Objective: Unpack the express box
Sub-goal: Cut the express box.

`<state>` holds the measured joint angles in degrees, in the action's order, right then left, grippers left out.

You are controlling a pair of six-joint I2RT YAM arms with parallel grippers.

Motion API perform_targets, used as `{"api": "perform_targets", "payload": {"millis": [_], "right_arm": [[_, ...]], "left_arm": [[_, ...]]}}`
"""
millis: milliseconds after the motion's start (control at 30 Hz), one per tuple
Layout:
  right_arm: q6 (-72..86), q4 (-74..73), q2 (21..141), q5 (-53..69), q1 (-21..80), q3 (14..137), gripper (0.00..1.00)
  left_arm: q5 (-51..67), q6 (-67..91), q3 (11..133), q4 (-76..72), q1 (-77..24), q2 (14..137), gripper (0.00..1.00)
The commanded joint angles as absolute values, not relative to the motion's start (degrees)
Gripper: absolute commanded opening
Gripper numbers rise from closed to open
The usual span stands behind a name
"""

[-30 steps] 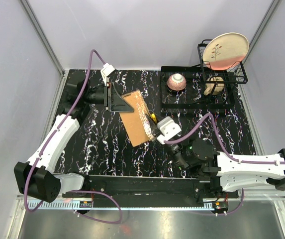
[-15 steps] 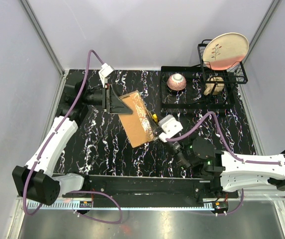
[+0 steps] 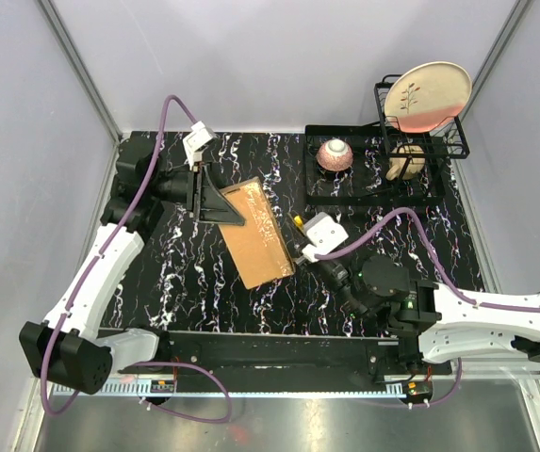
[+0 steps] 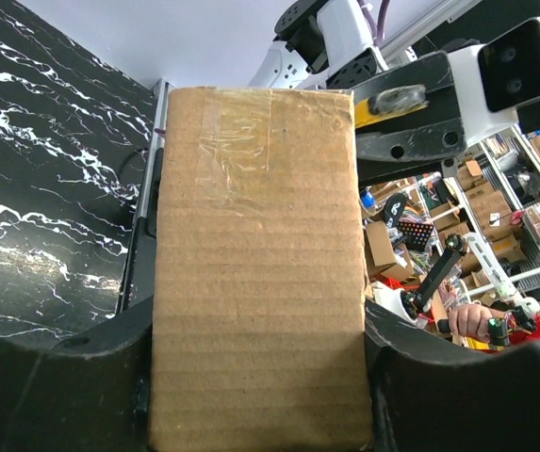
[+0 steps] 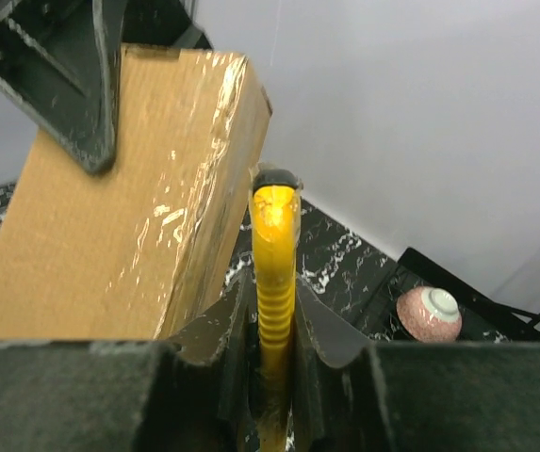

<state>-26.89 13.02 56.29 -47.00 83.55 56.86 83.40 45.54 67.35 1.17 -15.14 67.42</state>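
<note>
Left tool [image 3: 219, 200] at far end of express box [image 3: 260, 243], knife [image 5: 275, 264] beside its right edge

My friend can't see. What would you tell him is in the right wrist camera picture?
The right tool clamps a yellow utility knife, tip up, close beside the taped edge of the brown express box. A small pink bowl sits farther back on the right.

Left white arm [image 3: 109, 264]: extended forward; left black two-finger gripper [image 3: 224, 201] clamped wide. Right white arm [image 3: 477, 315]: folded inward; right black two-finger gripper [image 5: 274, 315] clamped narrow.
</note>
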Motion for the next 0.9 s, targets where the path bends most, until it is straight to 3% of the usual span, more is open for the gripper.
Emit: {"api": "perform_targets", "payload": {"millis": [0,267,667,867], "right_arm": [[-22.2,1.1,57.0,-44.8,83.3,61.6,0.00],[-17.3,-6.0,53.3,-41.7,83.4,62.5,0.00],[-15.9,-10.5,57.7,-39.1,83.3,65.7,0.00],[-16.2,-10.5,56.3,-40.3,83.4,66.4,0.00]], "left_arm": [[86.1,46.5,70.5,-0.9,-13.8,66.0,0.22],[83.8,44.4,70.2,-0.2,-10.6,66.5,0.20],[76.4,22.9,76.7,25.3,-10.3,67.7,0.18],[76.2,21.8,77.8,27.2,-10.2,68.2,0.17]]}}
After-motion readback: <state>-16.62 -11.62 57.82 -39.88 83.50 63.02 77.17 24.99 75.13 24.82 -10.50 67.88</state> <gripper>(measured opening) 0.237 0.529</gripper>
